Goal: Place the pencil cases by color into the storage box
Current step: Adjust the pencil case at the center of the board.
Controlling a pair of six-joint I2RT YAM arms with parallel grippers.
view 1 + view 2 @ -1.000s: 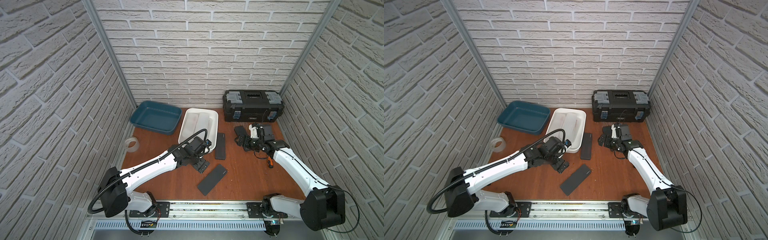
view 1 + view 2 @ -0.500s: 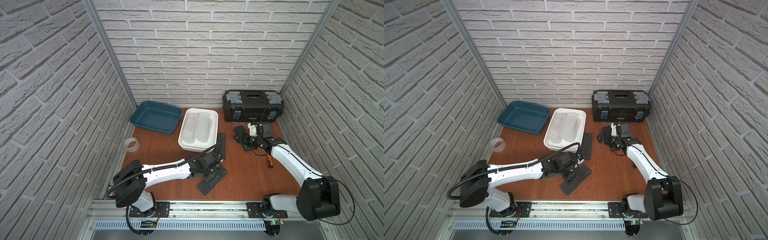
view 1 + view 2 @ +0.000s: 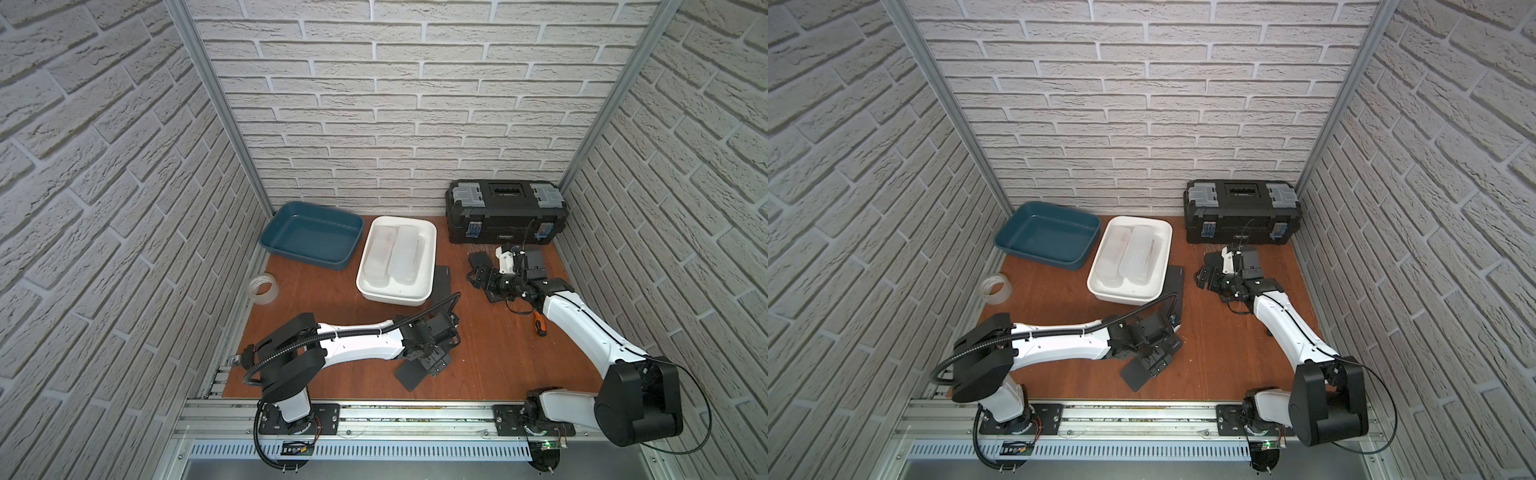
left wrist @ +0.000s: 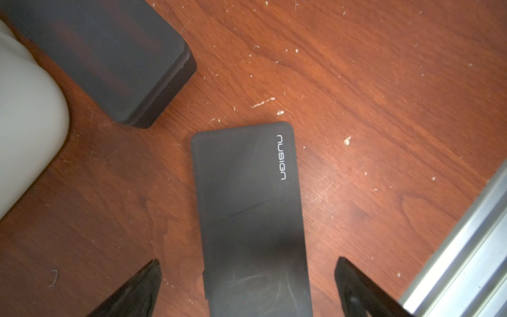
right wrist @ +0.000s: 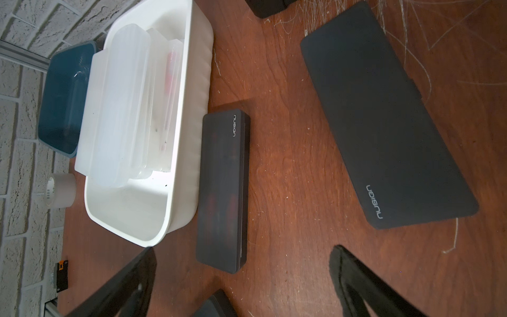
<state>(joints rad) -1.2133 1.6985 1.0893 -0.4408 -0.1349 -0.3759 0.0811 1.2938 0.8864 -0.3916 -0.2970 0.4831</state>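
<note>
White shell links w/ black joints are making up the left arm (image 3: 361, 349), lower centre of frame in both top views. A black ribbed conduit (image 3: 349, 332) is running along it. The right arm (image 3: 582, 324), lower right, is wearing the same white/black scheme, w/ a thin black cable (image 3: 710, 419) arcing off its bulky black shoulder housing (image 3: 640, 407). Black base plates (image 3: 328, 415) w/ small screws are carrying both, bottom of frame. In wrist views, left gripper (image 4: 247, 260) fingers (image 4: 137, 288) are showing as matte black tapered wedges at frame bottom. The right gripper (image 5: 243, 248) fingers (image 5: 356, 274) are looking identical.
</note>
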